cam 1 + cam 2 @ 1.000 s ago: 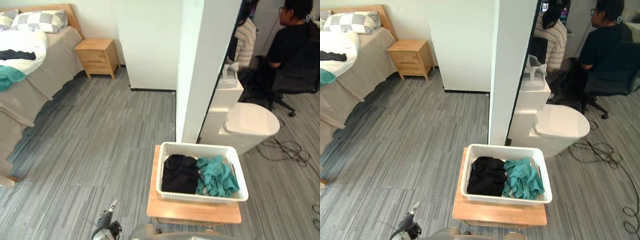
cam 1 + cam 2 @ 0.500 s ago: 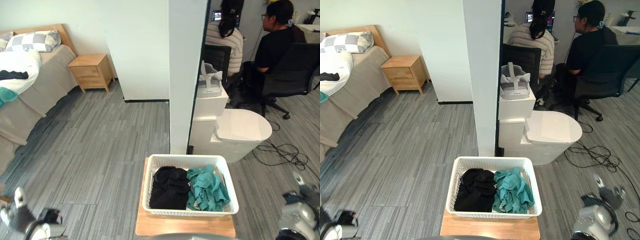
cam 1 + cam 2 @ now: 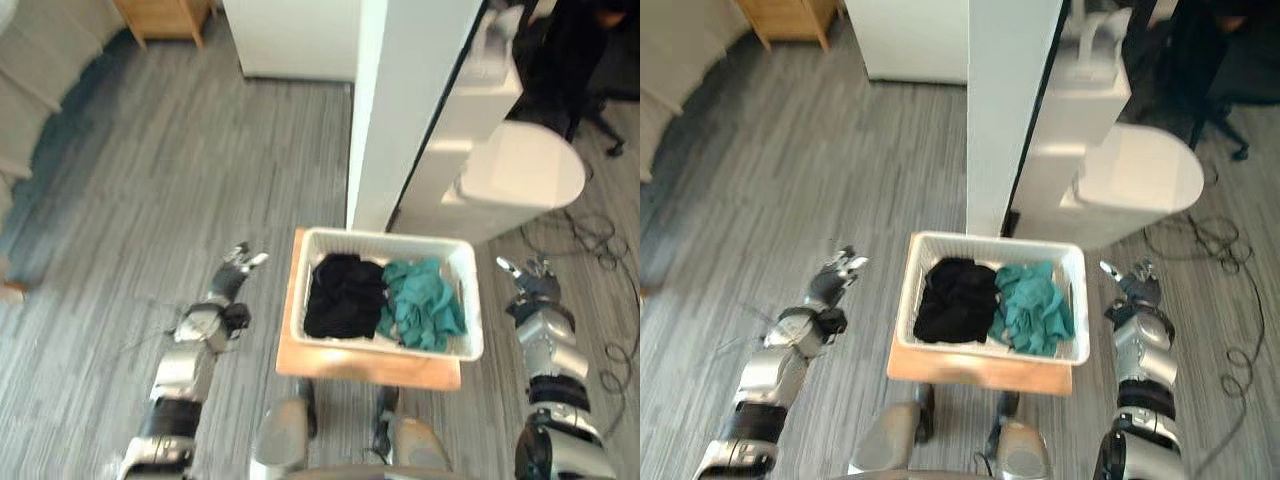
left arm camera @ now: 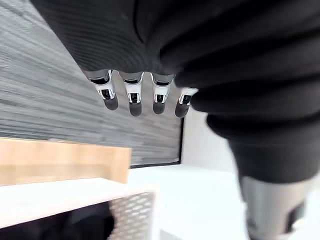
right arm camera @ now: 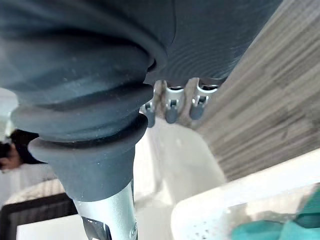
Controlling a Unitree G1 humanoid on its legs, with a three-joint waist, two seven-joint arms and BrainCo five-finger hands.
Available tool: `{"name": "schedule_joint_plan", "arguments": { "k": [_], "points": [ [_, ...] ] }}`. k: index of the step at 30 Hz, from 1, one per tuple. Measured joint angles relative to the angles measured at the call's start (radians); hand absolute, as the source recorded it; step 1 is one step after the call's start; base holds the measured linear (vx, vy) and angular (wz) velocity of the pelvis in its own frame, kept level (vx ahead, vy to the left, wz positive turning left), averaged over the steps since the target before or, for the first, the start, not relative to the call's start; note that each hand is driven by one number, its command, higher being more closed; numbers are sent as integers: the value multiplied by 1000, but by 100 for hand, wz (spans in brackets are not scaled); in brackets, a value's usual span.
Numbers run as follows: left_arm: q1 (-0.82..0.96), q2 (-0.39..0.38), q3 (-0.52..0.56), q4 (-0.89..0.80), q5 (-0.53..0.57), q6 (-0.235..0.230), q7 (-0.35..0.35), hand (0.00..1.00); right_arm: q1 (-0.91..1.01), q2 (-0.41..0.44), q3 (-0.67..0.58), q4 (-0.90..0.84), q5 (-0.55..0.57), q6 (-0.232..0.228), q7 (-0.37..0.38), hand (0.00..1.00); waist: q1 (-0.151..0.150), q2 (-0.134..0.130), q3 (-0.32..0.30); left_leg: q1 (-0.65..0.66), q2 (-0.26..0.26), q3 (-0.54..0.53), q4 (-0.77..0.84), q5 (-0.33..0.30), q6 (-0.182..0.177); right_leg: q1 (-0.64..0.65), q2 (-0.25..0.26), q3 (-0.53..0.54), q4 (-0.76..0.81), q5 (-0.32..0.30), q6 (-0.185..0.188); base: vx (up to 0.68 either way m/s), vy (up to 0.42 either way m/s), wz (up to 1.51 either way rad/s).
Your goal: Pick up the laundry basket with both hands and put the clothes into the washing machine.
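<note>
I see the basket (image 3: 380, 237), white, sitting on a low wooden desk (image 3: 365, 365) right in front of me. It holds black clothes (image 3: 343, 295) on its left side and teal clothes (image 3: 420, 305) on its right, the two piles touching in the middle.

My left hand (image 3: 232, 272) hangs over the grey floor (image 3: 150, 180), left of the basket and near the desk's left edge, touching neither. Its fingers (image 4: 131, 97) are straight and hold nothing; in the left wrist view, the desk edge and a corner of the basket's mesh wall sit past them.

My right hand (image 3: 530, 280) is on the other side, near the basket's right wall but apart from it. Its fingers (image 5: 172, 107) are spread and relaxed, also holding nothing; the right wrist view catches the basket rim and a bit of teal cloth.

A white pillar (image 3: 410, 100) stands just behind the basket. Right of the pillar is a white unit with a rounded lid (image 3: 520, 170), lid down; I can't tell if it is the washer. A wooden nightstand (image 3: 165, 15) is at the far left, with the edge of a bed (image 3: 40, 60) beside it.
</note>
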Motion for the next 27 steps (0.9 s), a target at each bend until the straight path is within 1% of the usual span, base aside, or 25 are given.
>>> {"name": "schedule_joint_plan", "arguments": {
  "k": [1,3,4,5,8,11,12,14,16,17,21,26,27],
  "points": [
    [-48,0,-7,19,52,24,-8,0,10,2,-1,-23,0,9,1,0,7,-5,16,-27,0,-1,1,7,0,-33,-3,-2,19,-1,-2,-103,-22,8],
    [-132,0,-10,47,121,47,-13,0,42,17,-12,-95,1,24,4,0,24,-3,46,-43,0,-1,-1,17,-2,-62,-15,-13,47,-10,-11,-87,-26,7],
    [-180,0,-10,52,160,58,-14,0,61,28,-19,-140,3,25,17,0,23,-3,57,-62,-1,-10,-1,24,-4,-81,-19,-28,65,-16,-14,-77,-33,16],
    [-216,0,-13,59,172,62,-15,0,73,36,-25,-171,10,24,20,0,24,-4,58,-80,-1,-12,-1,29,-6,-101,-22,-32,78,-22,-15,-66,-35,20],
    [-310,-2,-36,99,199,69,-17,0,74,53,-36,-225,52,22,21,0,24,-6,76,-110,1,-21,-7,44,-19,-141,-28,-49,111,-34,-25,-30,-43,12],
    [-361,-16,-39,147,206,72,-36,0,49,55,-33,-234,81,22,24,0,25,-6,77,-145,7,-18,-10,50,-29,-181,-28,-49,123,-34,-25,-22,-36,-1],
    [-380,-21,-39,166,208,78,-37,0,34,54,-32,-236,94,22,36,0,24,-6,92,-148,11,-14,-9,51,-30,-184,-27,-50,125,-34,-25,-8,-18,-4],
    [-396,-27,-41,178,210,80,-40,0,33,54,-30,-248,112,22,42,0,25,-7,98,-155,14,-11,-9,50,-31,-192,-26,-52,126,-34,-25,-3,-6,-2],
    [-411,-26,-46,180,225,80,-60,0,35,53,-27,-273,130,22,47,0,25,-7,98,-174,16,-10,-4,51,-31,-211,-27,-54,131,-34,-25,0,0,0],
    [-421,-25,-58,182,233,81,-72,0,34,49,-22,-276,148,22,63,0,25,-7,100,-180,18,-6,2,51,-31,-216,-29,-57,139,-34,-25,33,12,5],
    [-451,-4,-116,181,273,82,-130,0,38,38,5,-276,200,22,89,0,26,-6,102,-184,21,-2,4,50,-32,-216,-31,-74,145,-34,-25,25,13,6],
    [-466,47,-132,182,364,84,-192,0,43,-15,49,-272,245,25,129,0,28,-6,102,-205,36,25,23,48,-35,-237,-31,-81,160,-35,-27,-10,1,-1],
    [-466,58,-140,182,369,84,-194,0,43,-21,57,-271,247,27,133,0,27,-6,103,-207,37,25,24,48,-35,-237,-31,-81,160,-37,-29,-28,-13,-6]
  ]
}}
